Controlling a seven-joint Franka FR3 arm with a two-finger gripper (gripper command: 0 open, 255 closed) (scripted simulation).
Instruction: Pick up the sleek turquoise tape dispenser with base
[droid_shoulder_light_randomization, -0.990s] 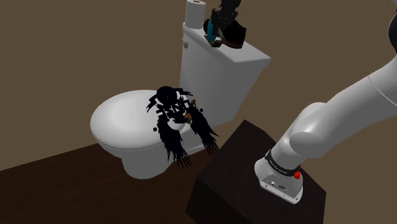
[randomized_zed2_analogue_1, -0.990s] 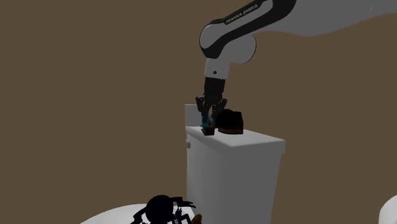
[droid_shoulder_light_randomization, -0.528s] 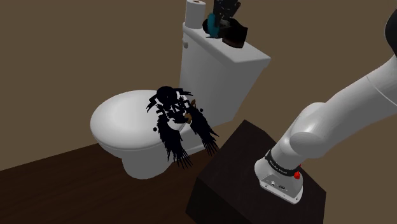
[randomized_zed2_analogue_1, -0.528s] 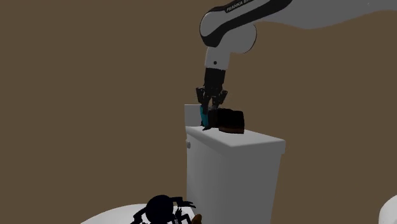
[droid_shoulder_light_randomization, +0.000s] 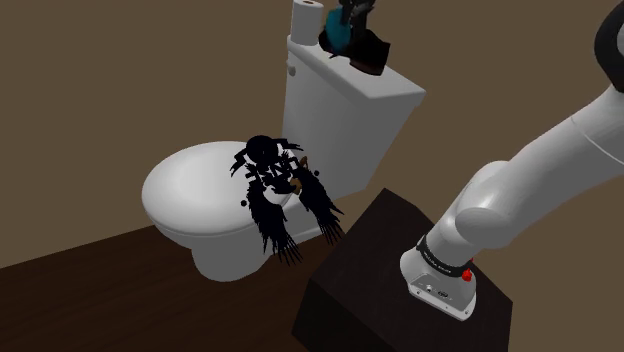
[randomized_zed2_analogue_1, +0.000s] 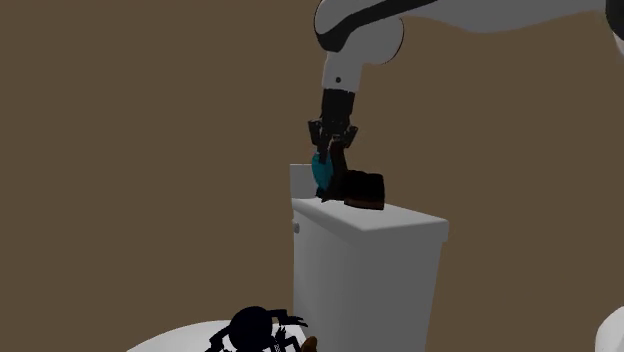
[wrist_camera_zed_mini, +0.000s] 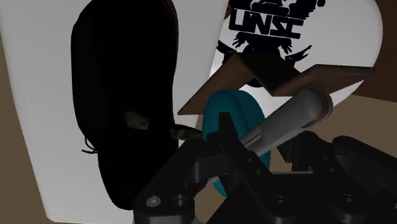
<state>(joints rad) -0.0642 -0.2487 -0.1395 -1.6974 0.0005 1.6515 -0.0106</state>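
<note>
The turquoise tape dispenser (droid_shoulder_light_randomization: 337, 36) hangs just above the white toilet tank lid (droid_shoulder_light_randomization: 392, 88), right beside a dark shoe (droid_shoulder_light_randomization: 368, 56). My black gripper (droid_shoulder_light_randomization: 347, 22) comes down from above and is shut on the tape dispenser. In the second exterior view the tape dispenser (randomized_zed2_analogue_1: 324, 176) sits between the fingers of the gripper (randomized_zed2_analogue_1: 327, 166), its lower end close over the tank lid (randomized_zed2_analogue_1: 400, 222). In the wrist view the tape dispenser's turquoise disc (wrist_camera_zed_mini: 230, 118), with brownish base parts and a grey bar, is clasped in the gripper (wrist_camera_zed_mini: 245, 159).
The dark shoe (randomized_zed2_analogue_1: 362, 190) lies on the lid, and a white paper roll (droid_shoulder_light_randomization: 308, 17) stands at its far end. A black feathery object (droid_shoulder_light_randomization: 275, 192) lies on the toilet seat (droid_shoulder_light_randomization: 185, 190). The dark stand (droid_shoulder_light_randomization: 395, 290) is at lower right, beside the tank.
The gripper has risen a little with the tape dispenser in it, taking it up off the tank lid. The shoe has shifted a little.
</note>
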